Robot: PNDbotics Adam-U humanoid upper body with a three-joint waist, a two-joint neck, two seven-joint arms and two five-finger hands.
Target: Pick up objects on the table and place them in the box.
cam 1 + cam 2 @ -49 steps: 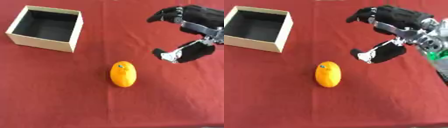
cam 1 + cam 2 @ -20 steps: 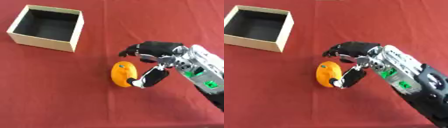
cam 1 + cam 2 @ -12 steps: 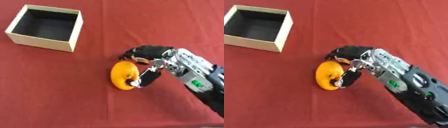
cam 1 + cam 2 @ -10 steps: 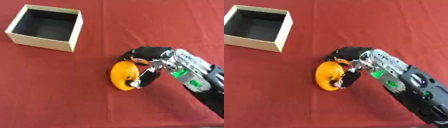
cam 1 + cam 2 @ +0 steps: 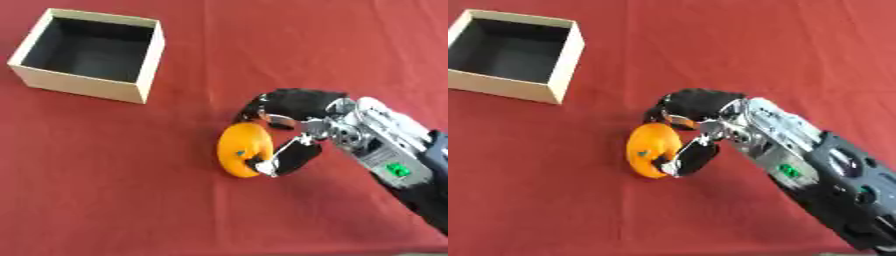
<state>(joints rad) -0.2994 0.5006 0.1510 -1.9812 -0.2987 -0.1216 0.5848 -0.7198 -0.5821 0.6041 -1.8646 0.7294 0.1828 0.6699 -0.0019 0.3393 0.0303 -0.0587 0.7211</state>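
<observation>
Orange fruit (image 5: 238, 150): a round orange fruit is lying on the red surface (image 5: 105, 190), near the middle of the view, below and to the right of the box. A small dark-green spot is showing on its left face.
Long axis: the fruit is looking about round, with no clear longer dimension.
Right hand (image 5: 293, 125): it is coming in from the lower right and closing round the fruit's right side; the dark fingers (image 5: 289, 102) are curling over the top right of the fruit while the thumb (image 5: 284, 159) is pressing against its lower right edge, so the fruit is being pinched between them.
Box (image 5: 140, 75): an open cardboard box with pale walls and a dark inside is sitting well apart from the fruit, up and to the left of it, its open top facing up. Nothing is visible inside it.
Between fruit and box: only bare red surface is lying along the line from the fruit to the box's near right corner.
Right arm (image 5: 815, 175): the black and silver forearm, with a small green mark on it, is stretching away from the fruit toward the lower right corner.
</observation>
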